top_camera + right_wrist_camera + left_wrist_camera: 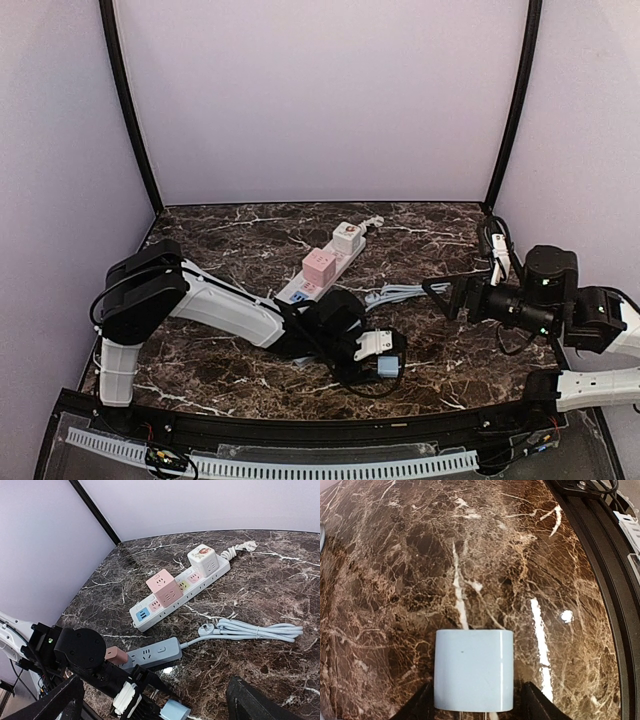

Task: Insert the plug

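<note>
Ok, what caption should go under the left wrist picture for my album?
A pale blue plug between the fingers of the left hand, brown marble table behind.

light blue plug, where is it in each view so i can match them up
top external: light blue plug low centre, at the left end effector.
left wrist: plug bottom centre, between dark fingers.
right wrist: plug at bottom edge, centre.
shared landmark: brown marble table.

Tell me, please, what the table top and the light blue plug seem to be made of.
Table top: dark brown stone, marble by its look, or an imitation; white veins, polished, since it mirrors the lights. Light blue plug: plastic, likely; smooth, even colour, rounded edges, dull sheen.
</note>
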{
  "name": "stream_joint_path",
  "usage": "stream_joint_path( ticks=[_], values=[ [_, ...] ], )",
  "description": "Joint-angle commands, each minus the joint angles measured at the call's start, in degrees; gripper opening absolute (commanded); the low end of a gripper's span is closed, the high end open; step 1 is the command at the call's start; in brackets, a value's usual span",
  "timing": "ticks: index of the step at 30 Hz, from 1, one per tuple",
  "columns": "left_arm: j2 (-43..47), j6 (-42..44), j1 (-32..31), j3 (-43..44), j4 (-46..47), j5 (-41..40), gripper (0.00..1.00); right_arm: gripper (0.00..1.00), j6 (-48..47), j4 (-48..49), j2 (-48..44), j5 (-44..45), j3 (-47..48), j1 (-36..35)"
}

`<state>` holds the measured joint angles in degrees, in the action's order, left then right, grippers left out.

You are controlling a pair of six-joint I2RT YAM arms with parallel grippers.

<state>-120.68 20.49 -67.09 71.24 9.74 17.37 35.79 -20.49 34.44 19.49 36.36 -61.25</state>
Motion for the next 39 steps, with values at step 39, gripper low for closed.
stream_joint_path(
  ticks=[39],
  values=[
    [16.1, -2.8, -0.5, -20.7, 27.6, -8.9, 0.21, 0.99, 0.8, 3.6, 2.8, -11.1, 1.3, -0.2]
  ],
)
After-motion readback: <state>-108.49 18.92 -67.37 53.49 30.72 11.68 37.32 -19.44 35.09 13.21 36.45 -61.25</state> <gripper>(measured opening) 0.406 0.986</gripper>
